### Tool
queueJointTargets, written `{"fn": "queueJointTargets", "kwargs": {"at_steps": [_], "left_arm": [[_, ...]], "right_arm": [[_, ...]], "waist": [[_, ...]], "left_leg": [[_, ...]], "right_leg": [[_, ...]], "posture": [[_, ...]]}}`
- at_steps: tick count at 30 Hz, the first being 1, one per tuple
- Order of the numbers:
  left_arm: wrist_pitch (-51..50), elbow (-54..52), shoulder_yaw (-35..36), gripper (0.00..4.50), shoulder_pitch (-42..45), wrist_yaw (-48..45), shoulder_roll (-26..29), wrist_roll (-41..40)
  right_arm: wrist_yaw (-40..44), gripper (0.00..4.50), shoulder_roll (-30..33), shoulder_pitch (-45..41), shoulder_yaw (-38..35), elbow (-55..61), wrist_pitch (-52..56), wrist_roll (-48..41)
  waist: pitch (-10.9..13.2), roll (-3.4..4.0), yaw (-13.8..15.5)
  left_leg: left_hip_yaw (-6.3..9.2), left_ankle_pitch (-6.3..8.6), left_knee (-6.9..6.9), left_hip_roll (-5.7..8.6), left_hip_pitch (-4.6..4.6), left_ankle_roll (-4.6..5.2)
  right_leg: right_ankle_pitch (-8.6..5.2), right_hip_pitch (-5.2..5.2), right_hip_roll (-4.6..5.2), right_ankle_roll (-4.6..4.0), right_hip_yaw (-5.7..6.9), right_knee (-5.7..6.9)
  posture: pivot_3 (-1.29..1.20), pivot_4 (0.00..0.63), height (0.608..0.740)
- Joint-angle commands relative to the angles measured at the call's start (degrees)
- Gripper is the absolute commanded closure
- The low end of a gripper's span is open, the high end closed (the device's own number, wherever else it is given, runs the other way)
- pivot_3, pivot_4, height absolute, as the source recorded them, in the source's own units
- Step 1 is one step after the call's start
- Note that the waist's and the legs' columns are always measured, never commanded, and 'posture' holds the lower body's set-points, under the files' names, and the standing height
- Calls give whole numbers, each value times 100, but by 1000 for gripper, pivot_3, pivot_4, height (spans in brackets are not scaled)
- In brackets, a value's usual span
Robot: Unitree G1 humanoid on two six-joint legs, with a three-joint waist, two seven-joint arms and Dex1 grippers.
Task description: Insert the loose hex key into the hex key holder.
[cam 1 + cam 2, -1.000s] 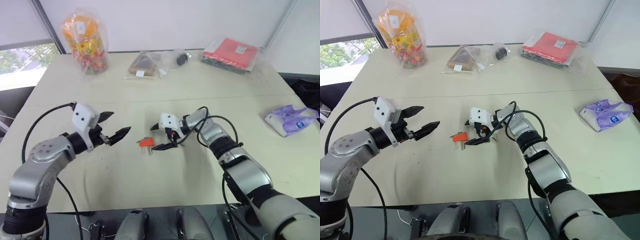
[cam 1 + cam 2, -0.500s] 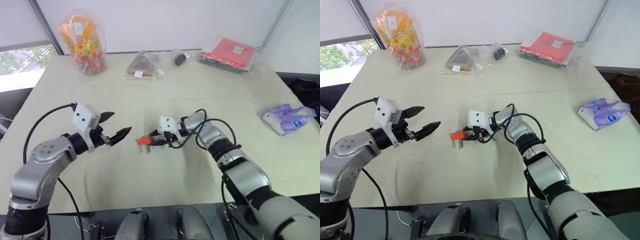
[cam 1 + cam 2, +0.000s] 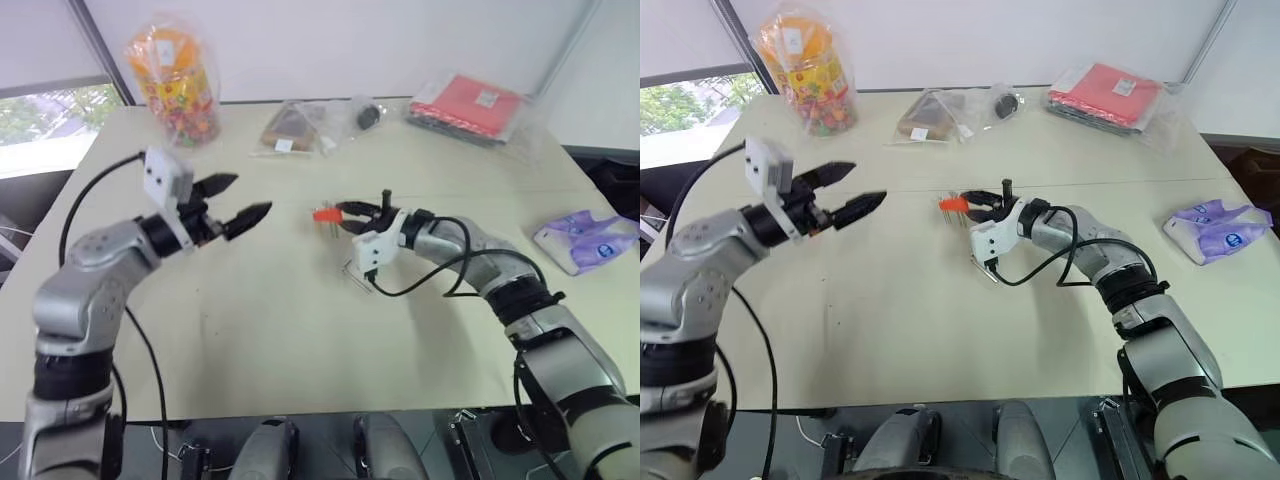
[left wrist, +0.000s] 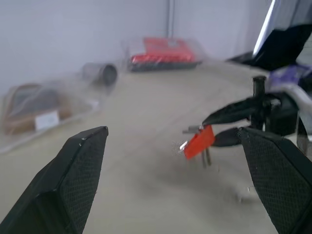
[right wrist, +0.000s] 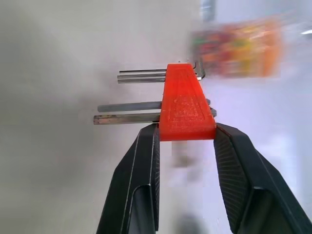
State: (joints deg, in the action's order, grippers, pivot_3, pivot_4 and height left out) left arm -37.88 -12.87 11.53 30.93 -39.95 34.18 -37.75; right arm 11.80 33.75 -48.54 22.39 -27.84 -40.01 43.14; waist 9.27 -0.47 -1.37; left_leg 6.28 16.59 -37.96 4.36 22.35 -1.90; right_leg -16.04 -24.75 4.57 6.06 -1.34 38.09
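Above the pale table (image 3: 300,330) the right gripper (image 5: 186,134) clamps the hex key holder (image 5: 186,105) aloft, left gripper (image 3: 232,204) gaping empty nearby; the loose hex key (image 3: 358,275) on the tabletop looks next to fetch

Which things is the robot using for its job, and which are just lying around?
For the job: hex key holder, in the right gripper; thin rod on the table, probably the loose hex key; open left gripper.
Just lying about: bag of sweets, brown packet, red packet, purple packet.
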Motion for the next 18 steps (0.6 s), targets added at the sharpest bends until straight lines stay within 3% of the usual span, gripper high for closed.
{"fn": "queueJointTargets", "kwargs": {"at_steps": [1,7,18], "left_arm": [[-111,477,-54,0,640,-351,-49,-264],[25,1050,-439,0,1286,-819,-241,-133],[112,1196,-630,0,1540,-983,-595,-34]], "right_arm": [[-741,3491,130,-186,-389,836,140,324],[-1090,3491,116,-187,-550,1445,292,404],[-963,3491,76,-4,-464,1813,326,245]], "waist": [[0,-1,2],[0,-1,15],[1,-2,9]], "left_leg": [[1,0,0,0,1,0],[0,-1,-1,2,1,-1],[0,-1,-3,2,1,0]], "right_leg": [[0,-2,-3,0,1,2],[0,-1,-7,0,0,1],[0,0,-7,0,0,1]], "posture": [[0,150,740],[0,150,740],[0,150,740]]}}
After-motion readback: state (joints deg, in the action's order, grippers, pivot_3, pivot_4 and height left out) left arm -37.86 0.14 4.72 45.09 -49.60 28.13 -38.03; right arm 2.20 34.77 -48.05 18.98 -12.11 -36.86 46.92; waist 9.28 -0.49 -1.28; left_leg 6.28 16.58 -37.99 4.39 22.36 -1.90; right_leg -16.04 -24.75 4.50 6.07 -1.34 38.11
